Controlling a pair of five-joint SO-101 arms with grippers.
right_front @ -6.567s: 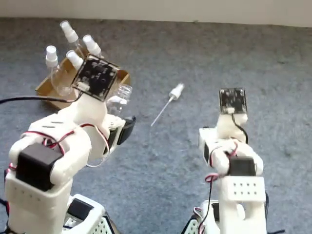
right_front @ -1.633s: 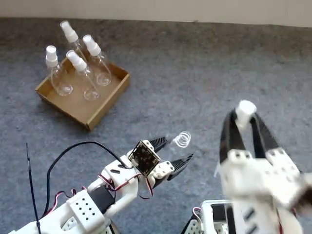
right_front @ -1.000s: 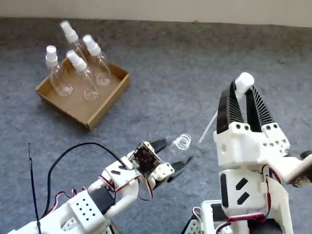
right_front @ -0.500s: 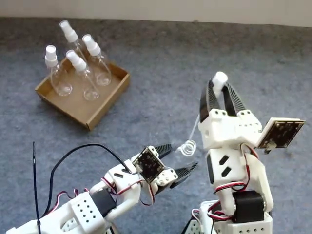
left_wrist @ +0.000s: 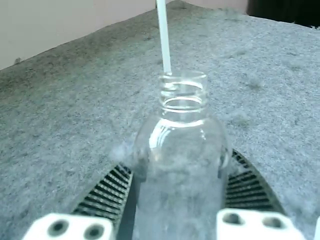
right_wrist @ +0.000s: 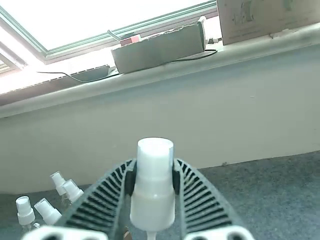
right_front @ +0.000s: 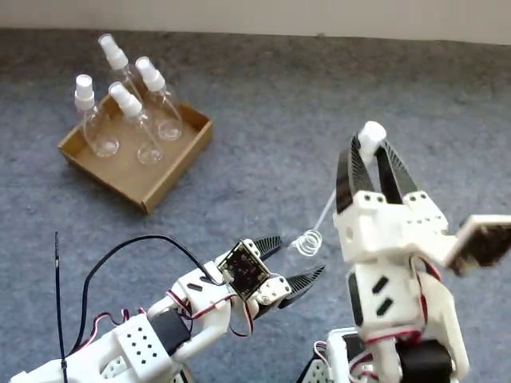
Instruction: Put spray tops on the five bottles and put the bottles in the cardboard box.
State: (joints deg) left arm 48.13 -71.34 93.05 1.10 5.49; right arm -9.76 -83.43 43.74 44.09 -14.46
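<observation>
Near the front, the left gripper [right_front: 297, 257] has its black ribbed fingers clamped on the body of a clear plastic bottle with an open threaded neck [right_front: 306, 241]. It holds the bottle well above the grey carpet [right_front: 263, 120], neck pointing far and to the right. Just to the right of it the right gripper [right_front: 370, 148] points toward the far side, its fingers pinched on a white spray top [right_front: 371, 133] right at their tips. The spray top's thin white dip tube [right_front: 323, 214] slants down to the left, and its end meets the rim of the bottle's neck; how far it goes in, I cannot tell. At the far left lies a shallow brown cardboard box [right_front: 120, 173], well apart from both arms, with four clear capped bottles [right_front: 132, 112] standing in it, leaning a little.
</observation>
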